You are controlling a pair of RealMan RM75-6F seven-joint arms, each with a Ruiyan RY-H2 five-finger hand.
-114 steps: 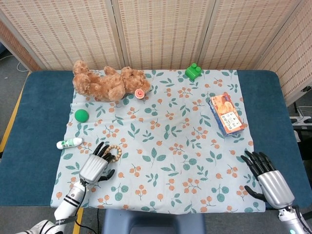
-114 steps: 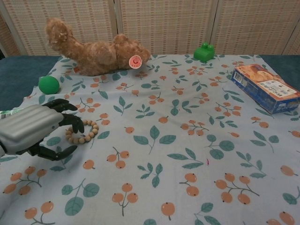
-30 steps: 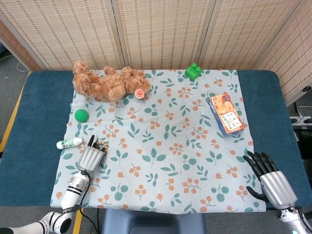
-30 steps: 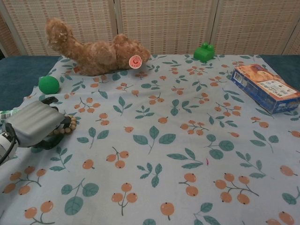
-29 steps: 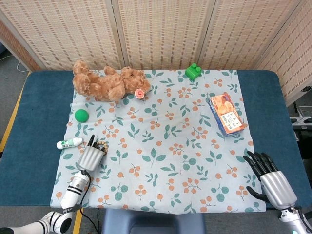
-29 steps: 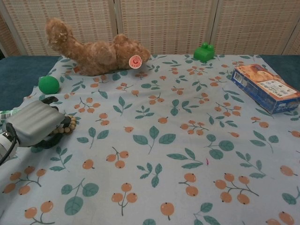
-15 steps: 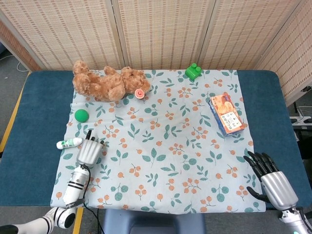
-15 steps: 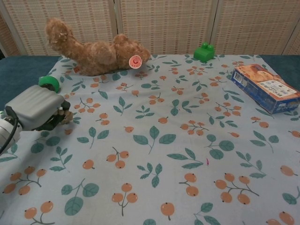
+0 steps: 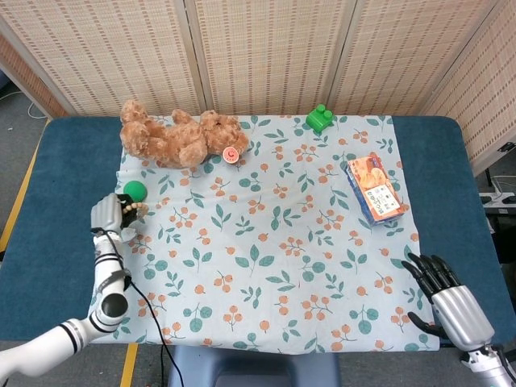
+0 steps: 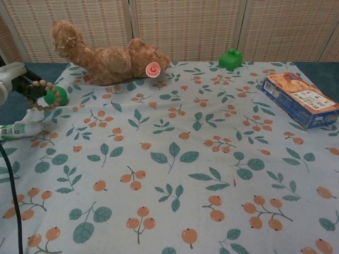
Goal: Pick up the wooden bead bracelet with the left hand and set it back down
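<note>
My left hand (image 9: 107, 214) is lifted above the left edge of the cloth and holds the wooden bead bracelet (image 9: 133, 211) in its fingers. In the chest view the left hand (image 10: 12, 77) shows at the far left, and the bracelet (image 10: 40, 93) hangs from it as a loop in front of the green ball (image 10: 56, 96). My right hand (image 9: 448, 297) hovers near the table's front right corner, fingers spread, holding nothing.
A white tube (image 10: 21, 129) lies on the cloth below the raised hand. A teddy bear (image 9: 181, 137) with a red-and-white disc (image 9: 231, 154) lies at the back left. A green block (image 9: 319, 118) and a snack box (image 9: 373, 188) sit to the right.
The left hand closed on the bracelet on the cloth, then rose and swung left with it; the bracelet now hangs in the air. The right hand stayed put.
</note>
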